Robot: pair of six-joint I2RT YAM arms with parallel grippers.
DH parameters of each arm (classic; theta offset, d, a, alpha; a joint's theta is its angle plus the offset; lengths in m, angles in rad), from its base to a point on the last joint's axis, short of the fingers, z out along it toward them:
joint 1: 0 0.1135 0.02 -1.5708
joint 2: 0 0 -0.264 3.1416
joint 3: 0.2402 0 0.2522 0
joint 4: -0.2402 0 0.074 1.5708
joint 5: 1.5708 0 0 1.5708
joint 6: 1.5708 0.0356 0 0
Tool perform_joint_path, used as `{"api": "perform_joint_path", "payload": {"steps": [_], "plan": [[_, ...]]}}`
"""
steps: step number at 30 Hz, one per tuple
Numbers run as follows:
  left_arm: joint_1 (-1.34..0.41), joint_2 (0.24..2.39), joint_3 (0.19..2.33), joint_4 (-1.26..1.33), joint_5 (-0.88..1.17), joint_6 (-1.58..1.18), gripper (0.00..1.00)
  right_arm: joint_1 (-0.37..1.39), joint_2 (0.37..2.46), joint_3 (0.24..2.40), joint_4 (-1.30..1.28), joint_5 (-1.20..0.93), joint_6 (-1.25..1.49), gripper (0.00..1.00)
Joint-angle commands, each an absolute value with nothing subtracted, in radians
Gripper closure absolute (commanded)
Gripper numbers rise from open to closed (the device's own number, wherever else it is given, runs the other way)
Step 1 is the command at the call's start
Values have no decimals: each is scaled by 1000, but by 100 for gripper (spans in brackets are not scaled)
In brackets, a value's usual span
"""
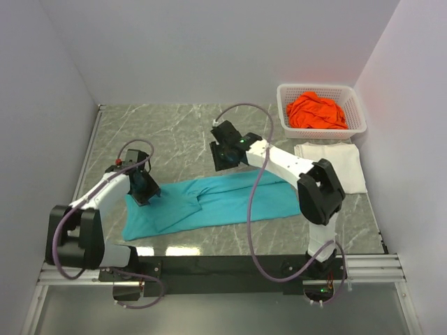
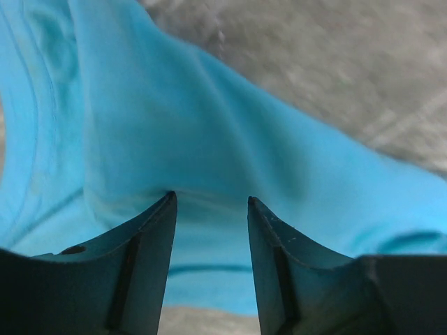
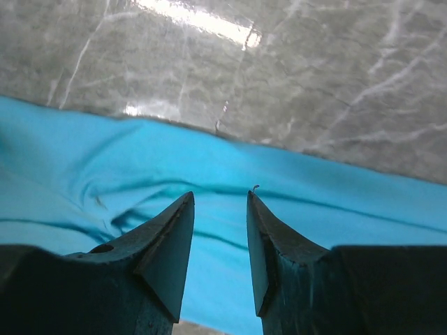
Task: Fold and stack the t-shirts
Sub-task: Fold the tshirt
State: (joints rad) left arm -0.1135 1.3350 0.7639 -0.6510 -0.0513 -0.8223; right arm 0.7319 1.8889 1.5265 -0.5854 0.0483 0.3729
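Teal t-shirt (image 1: pixel 209 202) spread loosely across the near surface (image 1: pixel 174 132), left fingers (image 2: pixel 150 237) and right fingers (image 3: pixel 171 237) parted over it, gripping nothing, folded white t-shirt (image 1: pixel 342 164) at right, orange t-shirt (image 1: pixel 318 112) in far-right basket (image 1: pixel 323 132)

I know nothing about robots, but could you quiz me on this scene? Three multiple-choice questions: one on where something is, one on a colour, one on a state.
1. Where is the orange shirt?
A. in the basket
B. hanging from an arm
C. on a shelf

2. What colour covers the middle of the table?
A. white
B. teal
C. orange

3. The white shirt is:
A. crumpled in a heap
B. hanging up
C. folded flat

Answers:
1 A, it sits bunched inside the basket.
2 B, the teal shirt lies spread there.
3 C, it lies as a neat flat rectangle.
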Motion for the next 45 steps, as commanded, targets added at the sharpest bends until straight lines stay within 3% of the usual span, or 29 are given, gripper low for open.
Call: {"api": "perform_joint_path", "payload": {"steps": [1,10,28,45], "plan": [[-98,1413,798,-577,-118,-775,50,758,1980,1623,-627,74,397,57],[-15,1416,761,-566,-160,-735,52,818,2089,1709,-649,66,452,58],[-15,1276,715,-520,-110,-707,49,841,2158,1707,-614,86,551,58],[-15,1273,727,-512,-101,-695,49,919,2010,1508,-632,113,607,59]]}}
